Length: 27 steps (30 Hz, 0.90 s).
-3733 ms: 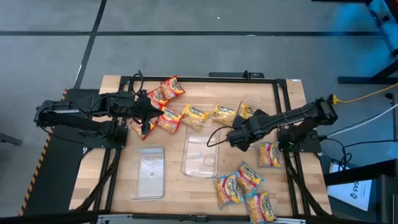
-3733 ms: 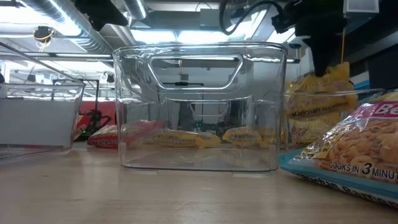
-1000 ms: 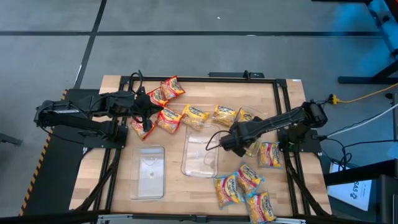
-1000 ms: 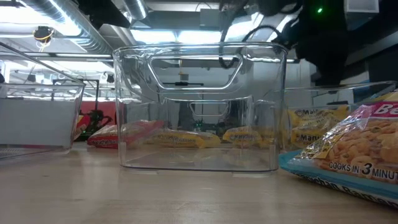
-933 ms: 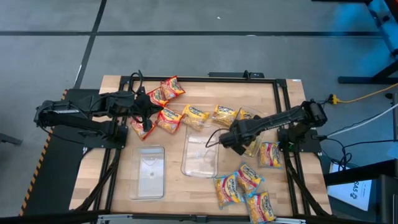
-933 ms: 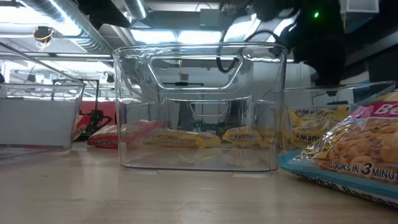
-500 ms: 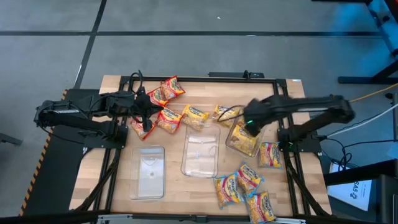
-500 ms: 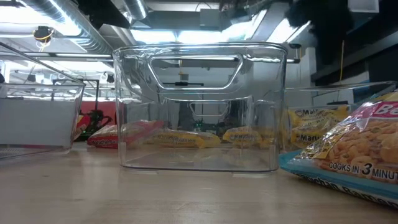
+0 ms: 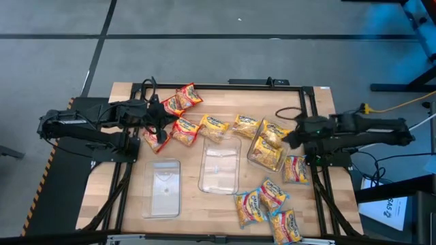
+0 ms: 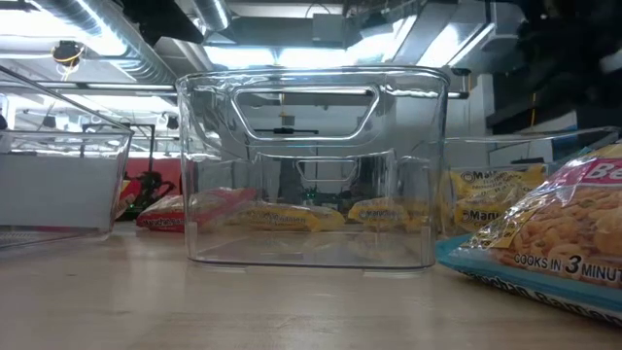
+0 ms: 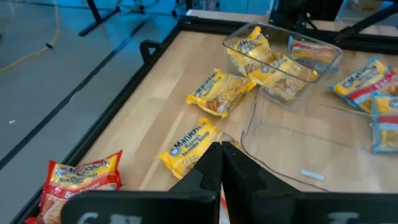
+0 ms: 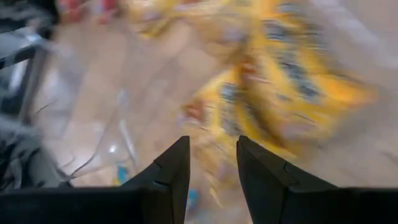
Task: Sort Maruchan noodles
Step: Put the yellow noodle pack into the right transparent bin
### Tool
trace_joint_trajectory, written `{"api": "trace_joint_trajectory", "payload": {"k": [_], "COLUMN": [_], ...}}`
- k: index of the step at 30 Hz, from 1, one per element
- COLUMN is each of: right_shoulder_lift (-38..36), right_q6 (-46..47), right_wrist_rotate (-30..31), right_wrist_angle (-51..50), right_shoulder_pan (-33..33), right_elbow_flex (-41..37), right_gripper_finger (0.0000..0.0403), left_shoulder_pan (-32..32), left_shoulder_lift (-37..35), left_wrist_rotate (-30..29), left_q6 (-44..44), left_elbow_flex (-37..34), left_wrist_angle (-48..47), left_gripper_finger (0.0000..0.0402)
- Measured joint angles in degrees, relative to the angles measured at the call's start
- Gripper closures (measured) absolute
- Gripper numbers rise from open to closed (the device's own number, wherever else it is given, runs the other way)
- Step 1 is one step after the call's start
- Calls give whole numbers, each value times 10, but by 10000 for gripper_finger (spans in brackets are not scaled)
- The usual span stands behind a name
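Maruchan noodles packets lie scattered over the wooden table. Red ones (image 9: pixel 180 99) are at the far left, yellow ones (image 9: pixel 228 126) along the middle, and several more (image 9: pixel 269 204) sit near the front right. A clear tray (image 9: pixel 253 158) on the right holds yellow packets (image 9: pixel 267 151). My right gripper (image 9: pixel 285 139) hovers open and empty just right of that tray, and its wrist view shows the yellow packets (image 12: pixel 280 93) blurred beyond the fingers. My left gripper (image 11: pixel 221 160) is shut on nothing near a red packet (image 9: pixel 157 139) at the left; a yellow packet (image 11: pixel 189 146) lies just past its fingertips.
Two empty clear trays stand at the front: one in the middle (image 9: pixel 219 167) and one to the left (image 9: pixel 162 187). A black metal frame (image 9: pixel 218 87) runs round the tabletop. A large packet (image 10: pixel 554 243) lies close to the low camera at the right.
My right gripper has risen from the right-hand tray's near left side and drawn back toward the table's right edge, uncovering the tray with its yellow packets. The left arm has kept still.
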Motion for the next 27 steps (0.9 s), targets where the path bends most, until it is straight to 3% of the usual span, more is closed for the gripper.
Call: {"api": "trace_joint_trajectory", "payload": {"k": [3,11,19,27], "right_shoulder_lift": [37,216,404,489], "right_q6": [-33,-79,-188,-240], "right_wrist_rotate": [-4,7,45,10], "right_wrist_angle": [121,60,-9,-60], "right_shoulder_pan": [0,-4,-4,-3], "right_elbow_flex": [-53,-14,109,145], "right_gripper_finger": [274,274,274,274], "left_shoulder_pan": [0,0,0,0], "left_shoulder_lift": [1,1,1,1], "left_wrist_rotate": [-5,-4,-3,1], "left_q6": [0,3,4,4], "left_elbow_flex": [0,0,0,0], "left_wrist_angle": [4,16,8,3], "left_gripper_finger": [401,401,401,401]}}
